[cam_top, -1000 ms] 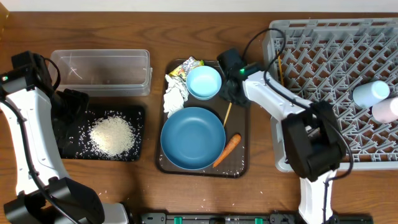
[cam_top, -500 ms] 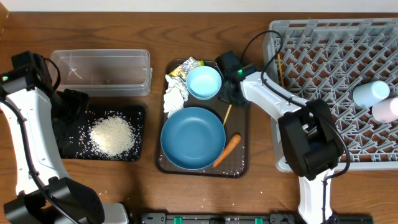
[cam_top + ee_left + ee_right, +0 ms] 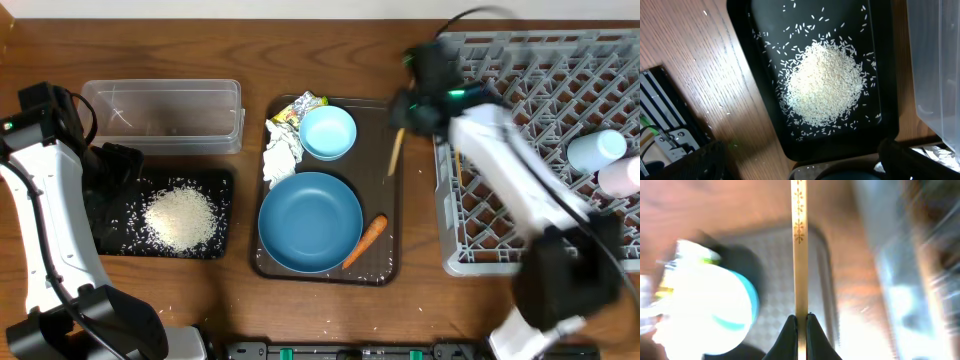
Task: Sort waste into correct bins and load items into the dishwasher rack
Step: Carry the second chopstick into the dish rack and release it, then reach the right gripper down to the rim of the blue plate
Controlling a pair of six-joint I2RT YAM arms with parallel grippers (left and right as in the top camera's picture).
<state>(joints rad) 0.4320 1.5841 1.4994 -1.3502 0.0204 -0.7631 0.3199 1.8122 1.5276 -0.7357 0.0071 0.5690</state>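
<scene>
My right gripper (image 3: 408, 112) is shut on a thin wooden chopstick (image 3: 396, 152) and holds it above the right edge of the brown tray, close to the grey dishwasher rack (image 3: 540, 210). The right wrist view shows the jaws (image 3: 801, 317) pinching the chopstick (image 3: 800, 240), with the light blue bowl (image 3: 715, 310) blurred at left. The dark blue plate (image 3: 310, 220), light blue bowl (image 3: 328, 132), carrot (image 3: 365, 240), tissue (image 3: 282, 150) and wrapper (image 3: 300, 107) lie on the brown tray. My left gripper (image 3: 112, 172) is open and empty over the black tray (image 3: 222, 180), which holds rice (image 3: 180, 218).
The clear tub (image 3: 165, 115) stands behind the black tray. A light blue cup (image 3: 597, 150) and a pale pink cup (image 3: 620, 178) lie in the rack's right side. The left wrist view shows the rice pile (image 3: 822, 90) and the tub's wall (image 3: 935, 65).
My right gripper has lifted the chopstick off the brown tray and swung up and right toward the rack, blurred by motion. The left arm has not moved.
</scene>
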